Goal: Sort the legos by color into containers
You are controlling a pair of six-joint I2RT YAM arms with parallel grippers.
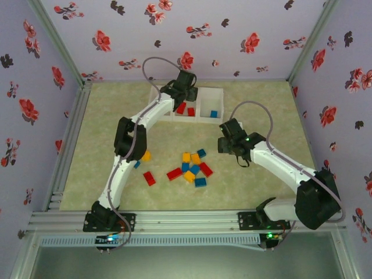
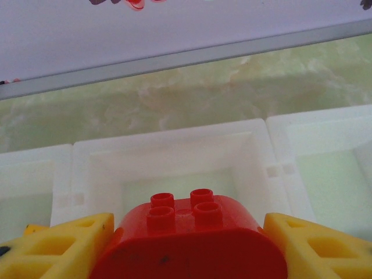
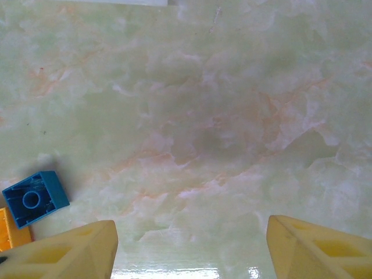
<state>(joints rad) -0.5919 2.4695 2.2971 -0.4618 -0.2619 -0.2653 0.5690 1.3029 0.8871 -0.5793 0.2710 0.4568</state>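
My left gripper [image 2: 189,221] is shut on a red arched lego [image 2: 189,238], its studs in view of the camera. It hangs over the middle bin of the white containers [image 2: 256,131]. From above, that gripper [image 1: 185,88] is at the back, over the containers [image 1: 204,120]. The middle bin holds two red legos [image 1: 181,108] and the right bin a blue one [image 1: 213,114]. My right gripper [image 3: 192,222] stands open over bare table, with nothing between its fingers. A blue lego [image 3: 35,199] and a yellow one [image 3: 10,231] lie to its left. The right gripper [image 1: 225,143] hovers right of the loose pile of legos [image 1: 192,165].
A yellow lego [image 1: 146,156], a small blue one [image 1: 137,164] and a red one [image 1: 149,178] lie beside the left arm's forearm. Floral walls close in the table on three sides. A metal rail [image 1: 174,220] runs along the near edge.
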